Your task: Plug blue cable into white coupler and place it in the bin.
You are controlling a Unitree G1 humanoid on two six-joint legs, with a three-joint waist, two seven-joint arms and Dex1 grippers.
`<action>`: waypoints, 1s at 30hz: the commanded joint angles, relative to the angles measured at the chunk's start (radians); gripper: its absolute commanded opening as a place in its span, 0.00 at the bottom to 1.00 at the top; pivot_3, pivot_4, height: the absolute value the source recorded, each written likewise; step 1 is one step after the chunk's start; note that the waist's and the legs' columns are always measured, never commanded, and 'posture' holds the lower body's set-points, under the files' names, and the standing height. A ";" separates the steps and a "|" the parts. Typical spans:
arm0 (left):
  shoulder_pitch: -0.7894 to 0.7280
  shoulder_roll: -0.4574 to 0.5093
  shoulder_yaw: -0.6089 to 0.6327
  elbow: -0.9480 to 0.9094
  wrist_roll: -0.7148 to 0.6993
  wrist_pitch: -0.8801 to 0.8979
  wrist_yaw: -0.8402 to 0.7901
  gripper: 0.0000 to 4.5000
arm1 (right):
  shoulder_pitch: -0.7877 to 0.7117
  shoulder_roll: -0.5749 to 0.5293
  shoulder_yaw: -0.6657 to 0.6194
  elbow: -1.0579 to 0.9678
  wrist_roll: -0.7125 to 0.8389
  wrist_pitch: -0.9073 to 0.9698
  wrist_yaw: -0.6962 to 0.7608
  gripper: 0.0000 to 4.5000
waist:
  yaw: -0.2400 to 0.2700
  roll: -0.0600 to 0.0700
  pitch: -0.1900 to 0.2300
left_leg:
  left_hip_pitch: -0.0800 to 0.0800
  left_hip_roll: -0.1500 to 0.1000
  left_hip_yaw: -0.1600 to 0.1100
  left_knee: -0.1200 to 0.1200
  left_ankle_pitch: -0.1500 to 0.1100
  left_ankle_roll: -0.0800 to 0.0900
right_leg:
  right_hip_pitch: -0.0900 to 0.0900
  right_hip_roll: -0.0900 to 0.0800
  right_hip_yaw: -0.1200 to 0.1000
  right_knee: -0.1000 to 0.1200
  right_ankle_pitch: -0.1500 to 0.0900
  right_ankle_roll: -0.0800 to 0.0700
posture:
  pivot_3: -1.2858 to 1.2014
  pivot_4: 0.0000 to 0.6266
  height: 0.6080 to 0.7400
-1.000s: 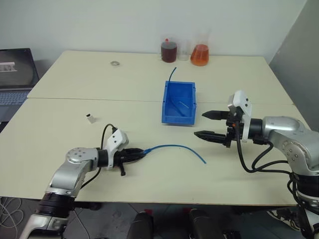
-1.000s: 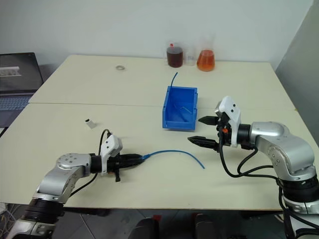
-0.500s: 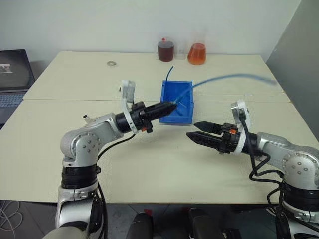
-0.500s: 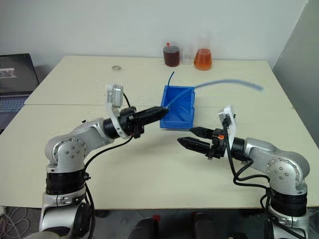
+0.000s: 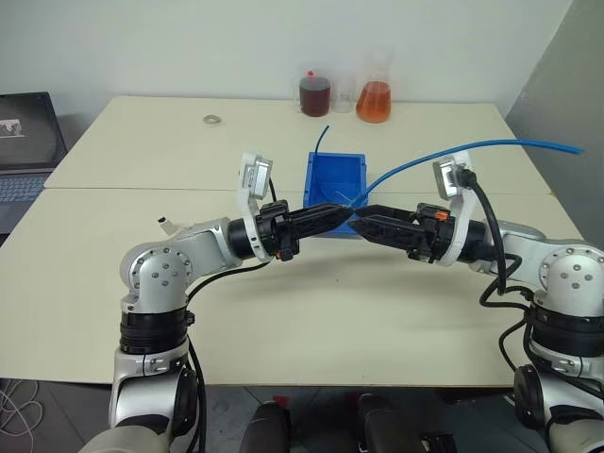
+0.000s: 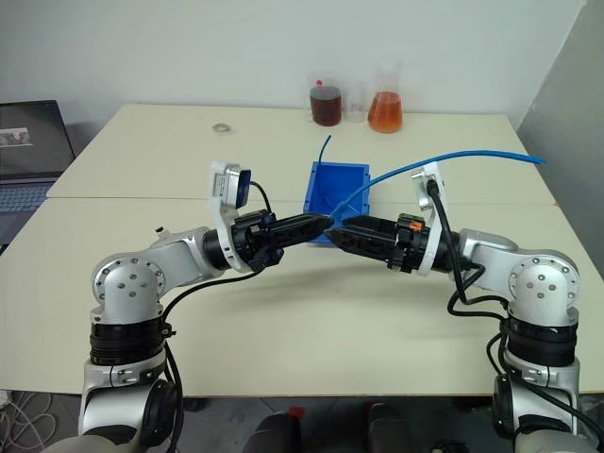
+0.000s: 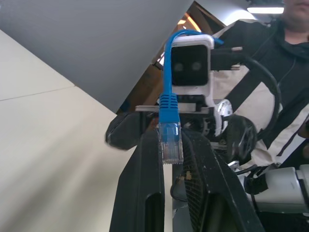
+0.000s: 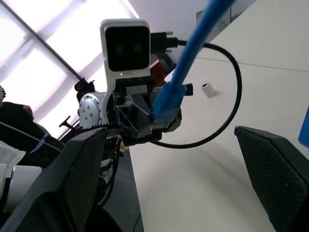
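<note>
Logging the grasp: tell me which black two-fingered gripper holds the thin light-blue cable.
The left gripper, shut on the light-blue cable's clear plug; the right gripper stands open.

The cream table (image 5: pixel 283 311) carries the bin (image 5: pixel 332 179), the white coupler (image 5: pixel 165 225) and flasks (image 5: pixel 374 102).

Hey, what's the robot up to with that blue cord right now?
The left tool is shut on the plug end of the blue cable, held up in the air in front of the bin. The cable arcs away over the right arm. The right tool is open and empty, pointing at the left tool tip to tip. The white coupler sits untouched on the table, so nothing is plugged in yet.
</note>
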 commanded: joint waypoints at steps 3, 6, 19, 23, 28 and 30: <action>0.024 0.028 -0.019 -0.069 -0.031 0.005 -0.030 0.05 | -0.047 -0.034 0.017 0.018 0.013 -0.005 0.063 1.00 | 0.000 0.000 0.000 | 0.000 0.000 0.000 0.000 0.000 0.000 | 0.000 0.000 0.000 0.000 0.000 0.000 | 0.52 0.24 1.00; 0.043 0.038 -0.027 -0.089 -0.030 0.007 -0.038 0.05 | -0.061 -0.033 0.018 0.038 0.027 0.001 0.067 1.00 | 0.001 0.000 0.000 | 0.000 0.000 0.000 0.000 0.000 0.000 | 0.000 0.000 0.000 -0.001 0.000 0.000 | 0.52 0.24 1.00; 0.067 0.079 -0.025 -0.096 -0.033 -0.004 -0.055 0.05 | -0.054 -0.079 0.005 0.053 0.073 0.048 0.095 0.37 | 0.001 0.000 0.000 | 0.000 0.000 0.000 0.000 0.000 0.000 | 0.000 0.000 0.000 -0.001 0.000 0.000 | 0.52 0.24 1.00; 0.071 0.080 -0.034 -0.095 -0.027 -0.013 -0.064 0.05 | -0.048 -0.080 0.007 0.050 0.085 0.050 0.091 0.28 | 0.001 0.000 0.000 | 0.000 0.000 0.000 0.000 0.000 0.000 | 0.000 0.000 0.000 -0.001 0.000 0.000 | 0.52 0.24 1.00; 0.067 0.076 -0.037 -0.086 -0.024 -0.018 -0.067 0.05 | -0.054 -0.075 0.008 0.051 0.102 0.054 0.079 0.28 | 0.001 0.000 0.000 | 0.000 0.000 0.000 0.000 0.000 0.000 | 0.000 0.000 0.000 -0.001 0.000 0.000 | 0.52 0.24 1.00; 0.068 0.073 -0.040 -0.085 -0.022 -0.020 -0.068 0.05 | -0.051 -0.075 0.010 0.048 0.109 0.057 0.077 0.28 | 0.001 0.000 0.000 | 0.000 0.000 0.000 0.000 0.000 0.000 | 0.000 0.000 0.000 -0.001 0.000 0.000 | 0.52 0.24 1.00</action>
